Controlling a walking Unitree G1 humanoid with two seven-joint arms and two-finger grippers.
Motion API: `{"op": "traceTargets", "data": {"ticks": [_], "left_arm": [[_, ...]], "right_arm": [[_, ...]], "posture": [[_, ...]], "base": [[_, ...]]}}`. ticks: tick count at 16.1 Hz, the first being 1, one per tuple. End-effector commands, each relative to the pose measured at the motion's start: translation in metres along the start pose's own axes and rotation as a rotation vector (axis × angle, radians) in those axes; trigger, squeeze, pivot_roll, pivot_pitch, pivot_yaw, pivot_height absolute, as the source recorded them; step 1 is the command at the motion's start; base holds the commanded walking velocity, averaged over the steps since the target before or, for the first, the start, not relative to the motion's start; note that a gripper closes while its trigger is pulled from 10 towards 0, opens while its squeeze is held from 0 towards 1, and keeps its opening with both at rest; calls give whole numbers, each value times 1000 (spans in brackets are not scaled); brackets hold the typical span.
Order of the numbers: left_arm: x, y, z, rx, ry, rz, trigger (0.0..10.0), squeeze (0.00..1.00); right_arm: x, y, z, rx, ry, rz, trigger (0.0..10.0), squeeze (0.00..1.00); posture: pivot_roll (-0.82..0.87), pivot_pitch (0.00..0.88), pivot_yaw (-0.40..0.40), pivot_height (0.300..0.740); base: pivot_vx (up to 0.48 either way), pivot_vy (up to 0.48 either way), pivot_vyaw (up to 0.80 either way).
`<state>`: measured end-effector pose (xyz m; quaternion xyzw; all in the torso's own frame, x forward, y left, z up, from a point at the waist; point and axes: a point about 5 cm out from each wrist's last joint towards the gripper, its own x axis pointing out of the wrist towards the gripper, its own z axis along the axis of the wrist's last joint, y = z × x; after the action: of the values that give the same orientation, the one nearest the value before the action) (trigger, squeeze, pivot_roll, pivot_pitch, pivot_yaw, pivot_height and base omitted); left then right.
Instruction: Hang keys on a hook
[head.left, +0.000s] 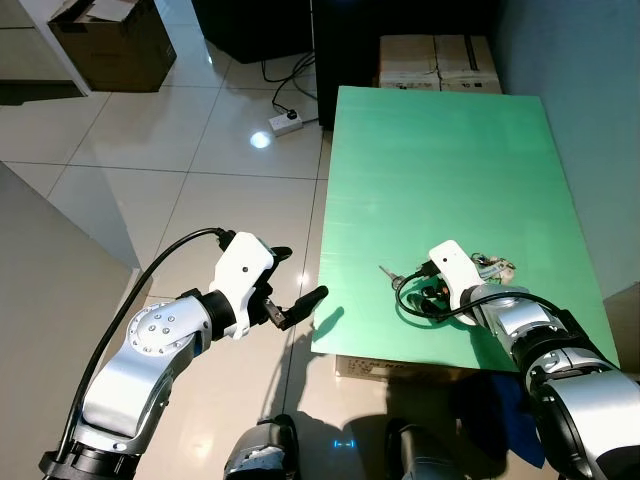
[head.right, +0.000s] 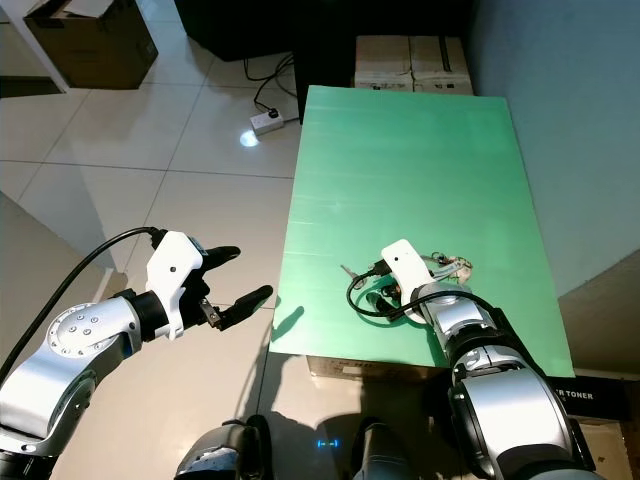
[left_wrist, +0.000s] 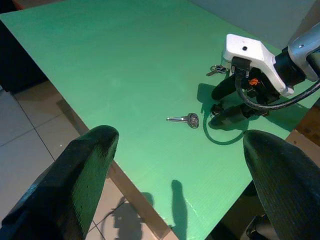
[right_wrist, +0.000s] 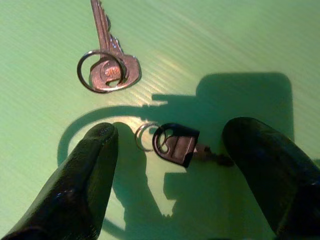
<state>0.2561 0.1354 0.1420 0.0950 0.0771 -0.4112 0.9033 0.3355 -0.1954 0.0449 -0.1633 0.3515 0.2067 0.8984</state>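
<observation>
A black-headed key (right_wrist: 175, 143) with a small ring lies on the green table (head.left: 440, 170). My right gripper (right_wrist: 172, 129) is open low over the table, one finger on each side of that key without touching it. Just beyond it lies a silver key (right_wrist: 107, 67) on a ring, also seen as the silver key (head.left: 388, 272). A small bunch of keys (head.left: 492, 267) rests behind the right wrist. My left gripper (head.left: 300, 275) hangs open and holds nothing, over the floor just off the table's left edge.
The table's front edge (head.left: 400, 358) is close to my body, and a blue-grey wall (head.left: 590, 120) runs along its right side. Cardboard boxes (head.left: 440, 62) stand behind the table. A power strip (head.left: 285, 122) with its cable lies on the tiled floor to the left.
</observation>
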Motion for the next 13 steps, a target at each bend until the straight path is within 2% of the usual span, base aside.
{"op": "traceTargets", "data": {"ticks": [1, 13], "left_arm": [[-1, 1, 0, 14, 6, -8, 10000, 0], [2, -3, 0, 20, 0, -24, 10000, 0]], "right_arm": [[0, 0, -5, 36, 13, -3, 0, 0], [-4, -8, -6, 36, 31, 1, 0, 0]], "posture": [[29, 218, 83, 740], [18, 216, 78, 740]], "base": [[0, 0, 0], [0, 0, 0]]}}
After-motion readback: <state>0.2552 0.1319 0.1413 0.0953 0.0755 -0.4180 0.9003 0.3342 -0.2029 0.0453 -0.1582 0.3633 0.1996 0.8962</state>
